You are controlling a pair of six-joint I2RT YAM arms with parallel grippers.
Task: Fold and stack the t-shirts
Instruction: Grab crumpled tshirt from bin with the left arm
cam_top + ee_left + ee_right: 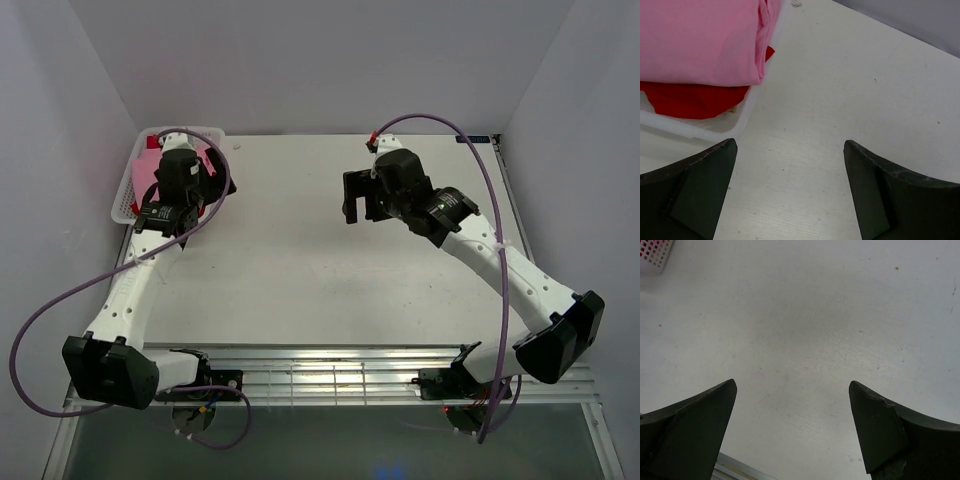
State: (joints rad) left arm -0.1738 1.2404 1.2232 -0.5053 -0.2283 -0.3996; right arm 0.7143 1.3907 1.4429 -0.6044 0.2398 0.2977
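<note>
Not yet lifted out of the basket (747,112) at the far left corner of the worktop (850,75): pink t-shirt (700,40) bunched on top of red t-shirt (690,100), touching it. Left tool (790,145) just beside the basket rim, fingers apart, clamped on nothing. Right tool (792,384) over the worktop, well apart from the basket, likewise spread and empty.

Likely to go wrong:
- Pinching both shirts at once, given the overlap.
- Catching the plastic rim and dragging or tipping the basket.
- Gripping only one loose fold and pulling the pink t-shirt out twisted.

Counted: two t-shirts, one pink and one red; one basket; two tools.
</note>
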